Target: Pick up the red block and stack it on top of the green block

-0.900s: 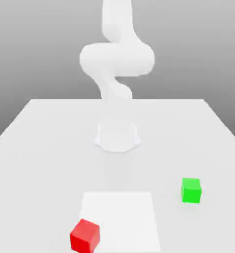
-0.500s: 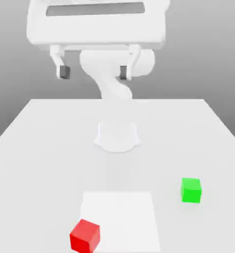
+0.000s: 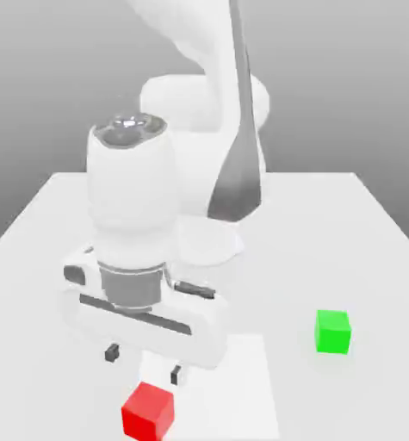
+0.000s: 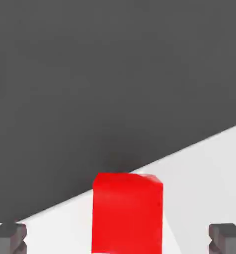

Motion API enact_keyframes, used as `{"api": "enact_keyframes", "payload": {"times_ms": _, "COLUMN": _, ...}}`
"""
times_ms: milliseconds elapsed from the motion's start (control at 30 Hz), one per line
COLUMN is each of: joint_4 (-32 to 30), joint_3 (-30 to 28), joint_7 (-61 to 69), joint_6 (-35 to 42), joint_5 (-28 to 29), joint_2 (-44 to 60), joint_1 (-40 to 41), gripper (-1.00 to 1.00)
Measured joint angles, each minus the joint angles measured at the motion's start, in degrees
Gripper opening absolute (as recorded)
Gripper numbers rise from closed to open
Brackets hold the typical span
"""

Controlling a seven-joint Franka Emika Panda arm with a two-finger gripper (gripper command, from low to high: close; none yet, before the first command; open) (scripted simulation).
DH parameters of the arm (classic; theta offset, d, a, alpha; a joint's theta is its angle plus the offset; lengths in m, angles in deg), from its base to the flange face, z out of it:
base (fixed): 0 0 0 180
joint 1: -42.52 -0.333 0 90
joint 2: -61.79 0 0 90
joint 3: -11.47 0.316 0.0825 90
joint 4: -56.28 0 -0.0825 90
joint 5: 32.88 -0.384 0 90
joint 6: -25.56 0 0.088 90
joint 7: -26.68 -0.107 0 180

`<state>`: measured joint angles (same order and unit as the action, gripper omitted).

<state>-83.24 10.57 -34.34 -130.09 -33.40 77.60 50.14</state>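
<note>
Since the earlier frames the arm has swung down from up high, so the gripper (image 3: 143, 364) now hangs just above the red block (image 3: 148, 410) with its fingers spread wide and nothing held — the hand view shows the red block (image 4: 127, 212) sitting between the two fingertips (image 4: 8, 237), not touched as far as I can tell. Neither cube has budged: red sits at the near corner of the white square patch (image 3: 242, 379), and the green block (image 3: 332, 332) is well apart toward the exterior view's right on the table (image 3: 52, 224). So basically nothing's done yet — grasp, lift, carry and stacking are all left.
</note>
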Motion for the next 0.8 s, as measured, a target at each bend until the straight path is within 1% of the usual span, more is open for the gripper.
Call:
{"api": "enact_keyframes", "payload": {"times_ms": 67, "joint_4": 0.56, "joint_3": 0.1, "joint_7": 0.05, "joint_6": -3.34, "joint_5": -0.23, "joint_2": 4.15, "joint_1": 0.1, "gripper": 0.0}}
{"api": "enact_keyframes", "payload": {"times_ms": 100, "joint_4": 0.86, "joint_3": 0.16, "joint_7": 0.1, "joint_6": -5.04, "joint_5": -0.3, "joint_2": 6.18, "joint_1": 0.15, "gripper": -1.0}}
{"api": "enact_keyframes", "payload": {"times_ms": 333, "joint_4": 0.92, "joint_3": 0.22, "joint_7": 0.05, "joint_6": -5.48, "joint_5": -0.26, "joint_2": 6.67, "joint_1": 0.21, "gripper": -1.0}}
{"api": "enact_keyframes", "payload": {"times_ms": 500, "joint_4": -0.73, "joint_3": 0.65, "joint_7": 0.26, "joint_6": 1.63, "joint_5": 0.09, "joint_2": -2.09, "joint_1": 0.01, "gripper": -1.0}}
{"api": "enact_keyframes", "payload": {"times_ms": 667, "joint_4": -7.4, "joint_3": 9.04, "joint_7": 10.09, "joint_6": 2.68, "joint_5": -0.91, "joint_2": -9.91, "joint_1": -5.97, "gripper": -1.0}}
{"api": "enact_keyframes", "payload": {"times_ms": 733, "joint_4": -10.33, "joint_3": 12.35, "joint_7": 14.86, "joint_6": 2.78, "joint_5": -1.85, "joint_2": -13.0, "joint_1": -11.01, "gripper": -1.0}}
{"api": "enact_keyframes", "payload": {"times_ms": 800, "joint_4": -13.28, "joint_3": 14.18, "joint_7": 19.76, "joint_6": 2.86, "joint_5": -2.95, "joint_2": -16.08, "joint_1": -16.76, "gripper": -1.0}}
